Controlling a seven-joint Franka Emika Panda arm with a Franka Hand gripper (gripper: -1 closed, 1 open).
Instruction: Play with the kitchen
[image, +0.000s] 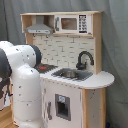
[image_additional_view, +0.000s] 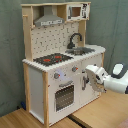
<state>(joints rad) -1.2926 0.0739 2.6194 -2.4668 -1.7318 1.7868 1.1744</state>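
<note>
No legible text, label or number anywhere.

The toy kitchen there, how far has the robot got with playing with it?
Nothing looks done yet: the kitchen's oven door is closed and its sink and stovetop look untouched. In the second exterior view the hand is close to the front panel beside the oven. Any actual play is still ahead.

In the second exterior view, the kitchen (image_additional_view: 52, 62) is blocking the gripper (image_additional_view: 86, 80) at nine o'clock, while open room is lying at six o'clock.
</note>
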